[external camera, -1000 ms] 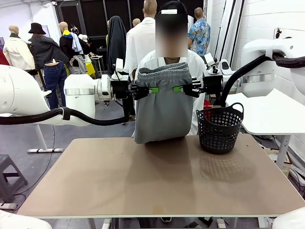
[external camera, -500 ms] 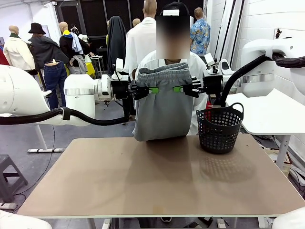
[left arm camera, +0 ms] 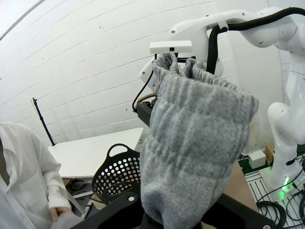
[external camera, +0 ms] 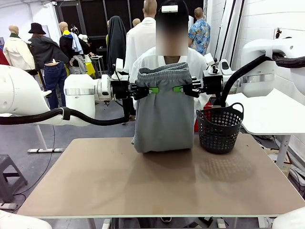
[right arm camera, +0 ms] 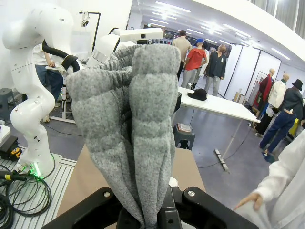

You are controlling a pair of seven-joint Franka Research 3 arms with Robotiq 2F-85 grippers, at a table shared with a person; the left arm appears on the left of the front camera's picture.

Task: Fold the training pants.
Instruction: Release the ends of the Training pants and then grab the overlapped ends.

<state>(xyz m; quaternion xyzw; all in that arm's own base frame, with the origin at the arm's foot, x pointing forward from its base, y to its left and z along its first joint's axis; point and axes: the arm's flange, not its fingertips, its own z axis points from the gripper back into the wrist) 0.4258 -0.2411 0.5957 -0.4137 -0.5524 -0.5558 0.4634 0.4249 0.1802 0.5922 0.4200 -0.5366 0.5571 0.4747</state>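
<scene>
On the left, the left gripper is clamped on the waistband's left edge. The training pants hang between the two arms above the far side of the table. Their nearly straight lower end hangs just above the tabletop, in front of the person. The cloth is light grey jersey with a gathered waistband bunched at the top. It hangs as a short, smooth panel, so it looks already doubled over. To its right, the right gripper is clamped on the opposite waistband edge. The basket stands just beside the pants on the right.

This looks like the laying-down step. The next move calls for both arms to lower together and draw towards the near side, spreading the cloth flat without brushing the basket.
</scene>
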